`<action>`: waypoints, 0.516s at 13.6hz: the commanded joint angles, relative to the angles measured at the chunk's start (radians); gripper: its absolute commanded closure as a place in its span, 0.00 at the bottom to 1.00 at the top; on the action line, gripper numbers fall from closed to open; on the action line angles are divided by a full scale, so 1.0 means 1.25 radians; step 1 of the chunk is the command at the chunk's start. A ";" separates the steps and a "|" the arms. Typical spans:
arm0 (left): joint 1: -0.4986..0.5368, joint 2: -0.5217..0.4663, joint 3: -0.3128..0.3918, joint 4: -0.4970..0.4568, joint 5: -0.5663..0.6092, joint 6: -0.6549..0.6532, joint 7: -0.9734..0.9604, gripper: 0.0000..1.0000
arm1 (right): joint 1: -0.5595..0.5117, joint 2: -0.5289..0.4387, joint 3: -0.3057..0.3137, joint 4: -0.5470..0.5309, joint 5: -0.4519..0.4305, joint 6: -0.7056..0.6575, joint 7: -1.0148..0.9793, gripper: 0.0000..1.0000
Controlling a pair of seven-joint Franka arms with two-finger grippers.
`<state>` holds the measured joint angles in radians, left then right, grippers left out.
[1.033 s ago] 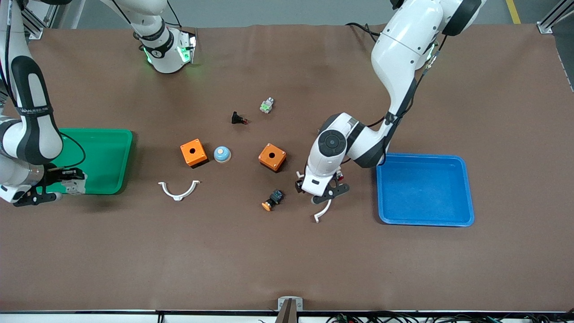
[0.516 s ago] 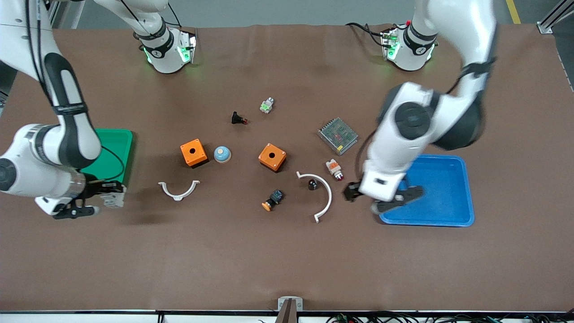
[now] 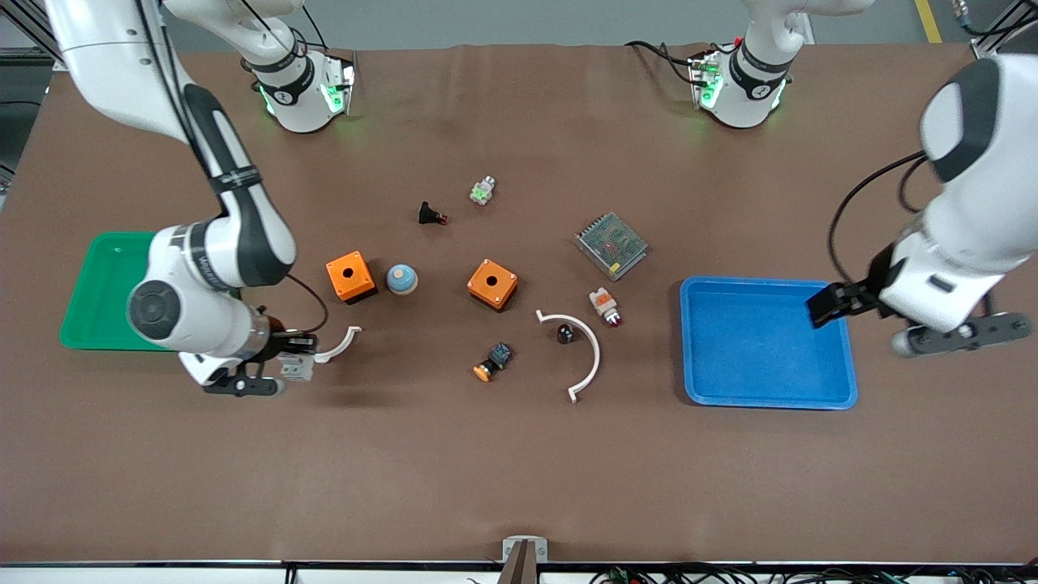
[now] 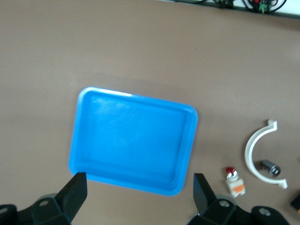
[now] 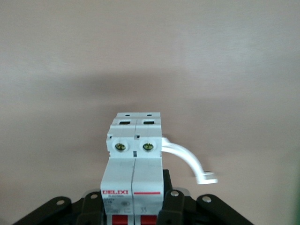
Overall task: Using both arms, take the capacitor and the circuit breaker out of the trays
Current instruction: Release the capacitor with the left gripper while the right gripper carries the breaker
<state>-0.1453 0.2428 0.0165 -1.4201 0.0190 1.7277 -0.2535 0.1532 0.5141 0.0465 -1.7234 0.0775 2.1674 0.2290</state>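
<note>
The breaker (image 3: 297,367) is a white-grey block with red levers, held in my right gripper (image 3: 280,371) well above the table beside a white curved clip (image 3: 339,344). In the right wrist view the breaker (image 5: 134,159) sits upright between the shut jaws of my right gripper (image 5: 133,206). The capacitor (image 3: 564,333), a tiny black cylinder, lies inside a larger white curved clip (image 3: 590,359). It also shows in the left wrist view (image 4: 269,166). My left gripper (image 3: 896,321) is open and empty over the blue tray's (image 3: 766,399) edge at the left arm's end; in its own view my left gripper (image 4: 139,197) is wide open.
A green tray (image 3: 97,292) lies at the right arm's end. Two orange boxes (image 3: 350,276) (image 3: 492,284), a blue dome (image 3: 401,279), a black red-tipped button (image 3: 431,215), a green-white part (image 3: 482,191), a mesh power supply (image 3: 611,245), a white-orange lamp (image 3: 604,305) and an orange-capped switch (image 3: 492,362) are scattered mid-table.
My left arm swung from over the capacitor's spot to the blue tray's outer edge, empty. My right gripper carried the breaker from beside the green tray toward the table's middle.
</note>
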 commanded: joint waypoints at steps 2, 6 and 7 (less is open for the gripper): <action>0.057 -0.091 -0.007 -0.024 -0.009 -0.092 0.112 0.00 | 0.088 0.032 -0.009 0.002 0.017 0.039 0.186 0.93; 0.067 -0.139 -0.007 -0.027 -0.010 -0.168 0.163 0.00 | 0.160 0.081 -0.010 0.002 0.014 0.064 0.315 0.86; 0.064 -0.154 -0.007 -0.032 -0.011 -0.171 0.164 0.00 | 0.162 0.091 -0.010 0.002 0.014 0.065 0.315 0.80</action>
<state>-0.0664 0.0928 0.0151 -1.4268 0.0184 1.5248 -0.0698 0.3541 0.6116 0.0456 -1.7266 0.0781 2.2463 0.6069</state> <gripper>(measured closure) 0.000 0.599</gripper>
